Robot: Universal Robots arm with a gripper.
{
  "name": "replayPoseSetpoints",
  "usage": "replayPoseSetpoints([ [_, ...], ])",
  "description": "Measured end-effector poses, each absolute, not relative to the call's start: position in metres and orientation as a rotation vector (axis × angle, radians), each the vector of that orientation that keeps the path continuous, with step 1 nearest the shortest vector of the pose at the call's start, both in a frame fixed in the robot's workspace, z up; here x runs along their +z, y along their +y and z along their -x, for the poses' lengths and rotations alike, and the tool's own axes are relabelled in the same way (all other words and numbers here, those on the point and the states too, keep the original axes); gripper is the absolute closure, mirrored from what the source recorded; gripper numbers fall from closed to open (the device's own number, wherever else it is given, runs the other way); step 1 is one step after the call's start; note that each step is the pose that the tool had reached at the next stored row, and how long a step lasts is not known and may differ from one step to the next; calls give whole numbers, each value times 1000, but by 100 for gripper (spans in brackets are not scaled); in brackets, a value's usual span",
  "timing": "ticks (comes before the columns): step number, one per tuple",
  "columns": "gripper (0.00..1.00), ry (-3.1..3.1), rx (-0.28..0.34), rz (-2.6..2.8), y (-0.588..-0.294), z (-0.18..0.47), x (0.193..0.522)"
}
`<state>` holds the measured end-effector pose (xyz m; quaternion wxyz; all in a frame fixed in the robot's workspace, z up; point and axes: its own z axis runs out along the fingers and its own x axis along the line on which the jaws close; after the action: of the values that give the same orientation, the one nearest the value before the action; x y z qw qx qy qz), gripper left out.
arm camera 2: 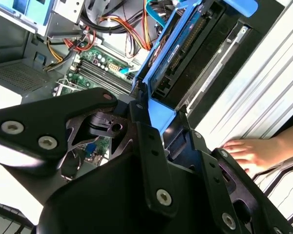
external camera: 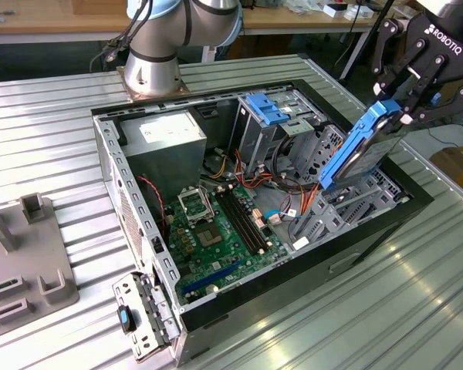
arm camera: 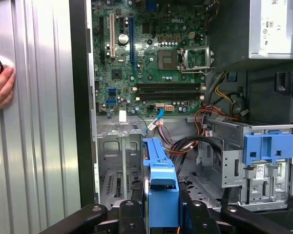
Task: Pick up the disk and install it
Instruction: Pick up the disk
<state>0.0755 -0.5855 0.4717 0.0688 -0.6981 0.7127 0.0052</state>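
Arm (external camera: pixel 150 62) raised, wrist tilted down, jaws clamped.

A stout cylindrical base of brushed silver metal (external camera: pixel 149 73) carried the arm, and the rounded silver-grey joint housing (external camera: pixel 208 19) above it sat next to a pale blue plastic cap (external camera: pixel 150 6). Thin black cables (external camera: pixel 123 38) hung beside the base. The matte black gripper (external camera: pixel 397 108) bore white lettering. In the second wrist view its flat black angular links (arm camera 2: pixel 44 124) were studded with round bright silver screws (arm camera 2: pixel 163 196).
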Motion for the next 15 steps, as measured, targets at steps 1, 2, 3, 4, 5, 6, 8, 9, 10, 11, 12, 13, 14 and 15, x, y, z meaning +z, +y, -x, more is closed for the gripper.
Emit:
replayPoseSetpoints([
  [1,64,2146,16,2102,-585,-78,472],
  [2,64,2146,16,2102,-585,-79,472],
  [3,64,2147,16,2102,-586,-80,472],
  [4,64,2149,15,2100,-586,-81,472],
  [5,64,2154,14,2095,-588,-81,472],
  [6,64,2166,12,2083,-590,-81,471],
  [8,64,2173,9,2078,-590,-81,470],
  [9,64,2175,8,2077,-591,-81,470],
  [10,64,2177,6,2077,-591,-81,469],
  [11,64,2178,4,2077,-591,-81,468],
  [12,64,2179,3,2077,-591,-81,467],
  [13,64,2179,3,2077,-592,-80,467],
  [14,64,2179,3,2077,-592,-80,467],
  [15,64,2179,3,2077,-592,-79,466],
])
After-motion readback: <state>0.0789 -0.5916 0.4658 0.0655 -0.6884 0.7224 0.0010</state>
